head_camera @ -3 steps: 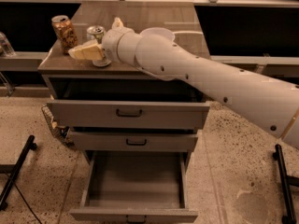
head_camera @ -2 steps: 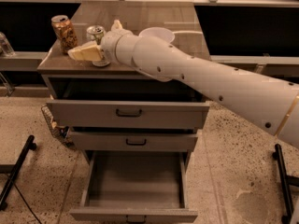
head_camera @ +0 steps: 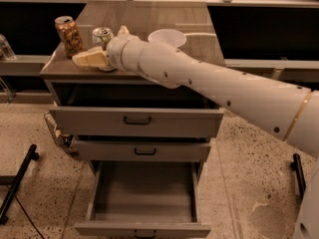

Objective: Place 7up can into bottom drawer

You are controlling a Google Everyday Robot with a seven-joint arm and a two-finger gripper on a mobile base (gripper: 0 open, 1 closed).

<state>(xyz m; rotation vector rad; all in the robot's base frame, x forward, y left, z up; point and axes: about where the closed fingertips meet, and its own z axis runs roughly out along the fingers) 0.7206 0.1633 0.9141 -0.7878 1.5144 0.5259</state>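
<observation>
The 7up can, white with a silver top, stands upright on the cabinet top at the left, mostly hidden behind my gripper. My gripper reaches in from the right, is at the can and looks to be around it, with its cream front part low over the cabinet's front edge. The bottom drawer is pulled far out below, a plain grey tray with nothing visible in it.
A brown-gold patterned can stands just left of the 7up can. A white bowl sits behind my arm on the cabinet top. The top drawer and the middle drawer are pulled out a little. A wire basket stands on the floor at the cabinet's left.
</observation>
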